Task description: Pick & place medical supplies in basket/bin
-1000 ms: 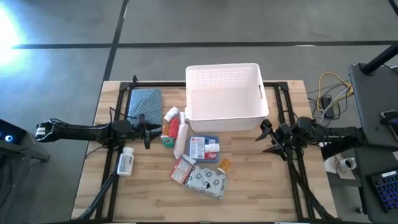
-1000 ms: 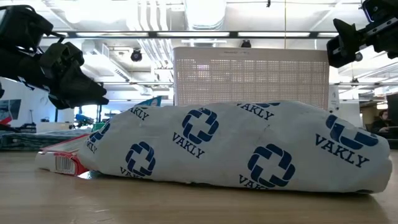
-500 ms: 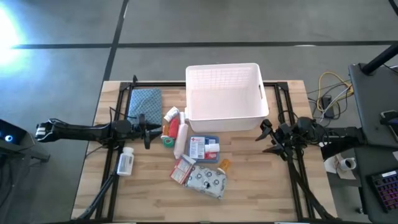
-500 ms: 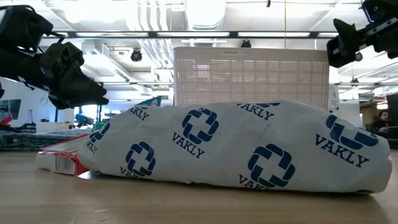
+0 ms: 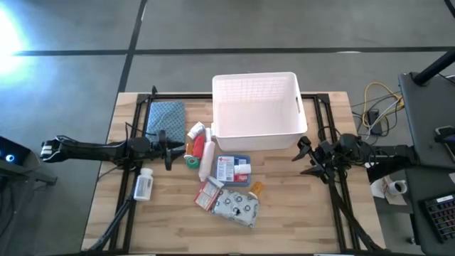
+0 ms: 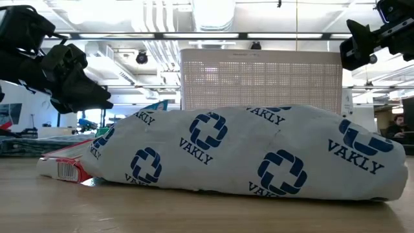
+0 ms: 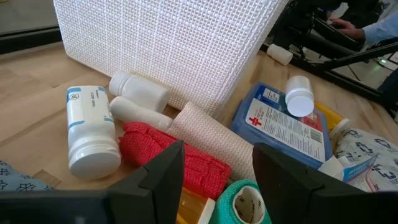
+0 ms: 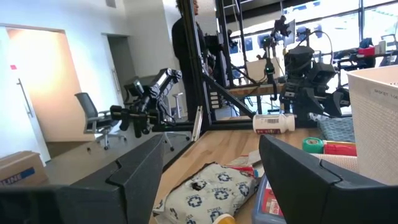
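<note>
The white lattice-walled basket stands on the table's far middle. Just in front of it lie the supplies: red-and-white tubes, a green roll, a blue-white flat box, a red-white packet, a silvery dotted pouch and a small orange item. A white pill bottle lies apart, toward the left. My left gripper hovers open left of the tubes; its wrist view shows the green roll close below. My right gripper hovers open, right of the supplies.
A blue-grey patterned folded cloth lies left of the basket. Black frame rails run along both sides of the table. Bare wood shows along the near edge. Cables and equipment sit off the table's right side.
</note>
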`<state>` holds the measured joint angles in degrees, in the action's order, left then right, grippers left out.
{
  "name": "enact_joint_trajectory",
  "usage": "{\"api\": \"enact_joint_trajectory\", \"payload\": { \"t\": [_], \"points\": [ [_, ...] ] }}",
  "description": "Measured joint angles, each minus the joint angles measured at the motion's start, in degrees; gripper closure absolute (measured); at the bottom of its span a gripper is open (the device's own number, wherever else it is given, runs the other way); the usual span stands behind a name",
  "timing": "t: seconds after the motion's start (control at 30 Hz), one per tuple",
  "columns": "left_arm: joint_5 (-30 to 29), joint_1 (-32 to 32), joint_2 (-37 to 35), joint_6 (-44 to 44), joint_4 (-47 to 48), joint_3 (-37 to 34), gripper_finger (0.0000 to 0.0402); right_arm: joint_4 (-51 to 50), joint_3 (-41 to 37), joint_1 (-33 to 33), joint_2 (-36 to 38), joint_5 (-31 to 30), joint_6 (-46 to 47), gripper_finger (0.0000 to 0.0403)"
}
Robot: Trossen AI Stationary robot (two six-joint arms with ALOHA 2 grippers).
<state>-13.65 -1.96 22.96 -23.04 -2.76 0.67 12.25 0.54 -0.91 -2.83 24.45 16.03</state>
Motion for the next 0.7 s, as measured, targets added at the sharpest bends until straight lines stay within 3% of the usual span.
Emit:
{"api": "enact_joint_trajectory", "payload": {
  "t": [0.7],
  "points": [
    [0.0, 0.0, 0.0, 0.0, 0.0, 0.0, 0.0231, 0.0, 0.0, 0.0, 0.0, -0.2, 0.0, 0.0153]
  ]
}}
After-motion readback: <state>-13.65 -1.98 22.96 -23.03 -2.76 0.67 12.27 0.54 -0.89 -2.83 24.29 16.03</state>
